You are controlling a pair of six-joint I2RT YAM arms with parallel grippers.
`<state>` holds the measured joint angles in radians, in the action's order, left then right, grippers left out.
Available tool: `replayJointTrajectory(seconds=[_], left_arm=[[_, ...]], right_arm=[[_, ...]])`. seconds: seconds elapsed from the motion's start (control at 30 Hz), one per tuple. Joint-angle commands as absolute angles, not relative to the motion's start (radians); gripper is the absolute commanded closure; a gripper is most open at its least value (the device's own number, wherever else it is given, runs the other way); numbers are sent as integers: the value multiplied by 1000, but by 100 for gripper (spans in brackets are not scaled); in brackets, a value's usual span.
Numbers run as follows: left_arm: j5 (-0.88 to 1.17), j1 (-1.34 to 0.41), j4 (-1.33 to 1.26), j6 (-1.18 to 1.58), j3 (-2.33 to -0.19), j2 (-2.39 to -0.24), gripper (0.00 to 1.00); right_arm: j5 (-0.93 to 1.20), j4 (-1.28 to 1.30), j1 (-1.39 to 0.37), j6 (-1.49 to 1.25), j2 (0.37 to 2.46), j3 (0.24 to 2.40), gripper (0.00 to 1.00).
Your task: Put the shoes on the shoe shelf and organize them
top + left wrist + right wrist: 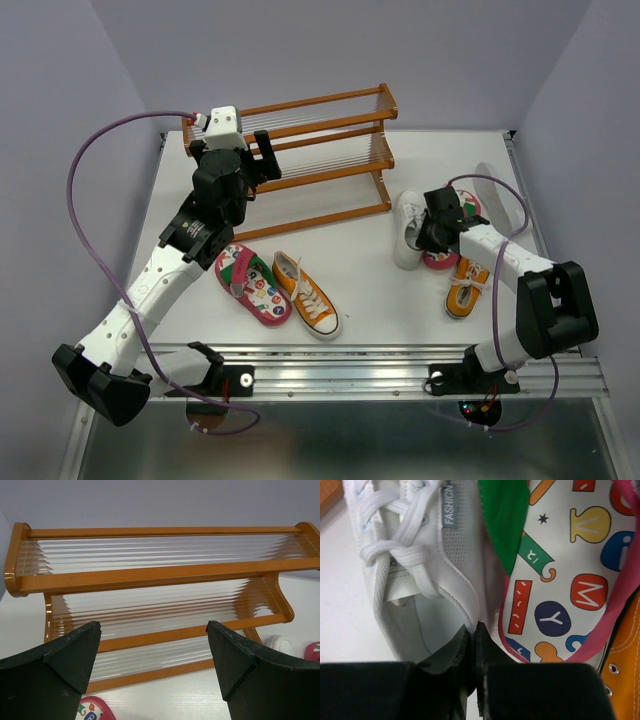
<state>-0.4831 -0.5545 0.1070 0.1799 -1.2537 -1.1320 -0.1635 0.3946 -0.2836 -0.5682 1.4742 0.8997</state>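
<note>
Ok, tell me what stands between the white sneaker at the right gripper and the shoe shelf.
Nothing visible does. The right gripper is shut on the white sneaker's collar, and only bare table lies between it and the shoe shelf's right end. The left gripper hovers open before the shelf's left half.

Worktop [400, 290]: white, matte, evenly lit, with soft shadows.
Walls [300, 50]: plain pale lavender-grey, rising at the far, left and right edges.
Near edge: silver metal rail [350, 372].
Floor [330, 445]: dark grey, beyond the near edge.
</note>
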Motion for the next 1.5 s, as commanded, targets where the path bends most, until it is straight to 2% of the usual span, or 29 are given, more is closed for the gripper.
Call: replayJointTrajectory(seconds=[0.0, 0.77, 1.1, 1.47], left_arm=[[-500, -552, 80, 170, -1264, -1120, 1], [-505, -552, 78, 144, -1262, -1108, 1], [-497, -551, 77, 146, -1266, -1106, 1], [-517, -551, 98, 150, -1270, -1091, 1]], right_arm=[[-117, 348, -291, -554, 1419, 903, 99], [-66, 715, -330, -405, 1177, 1147, 99], [-44, 773, -339, -353, 1242, 1382, 99], [-32, 778, -339, -336, 1428, 1569, 99]])
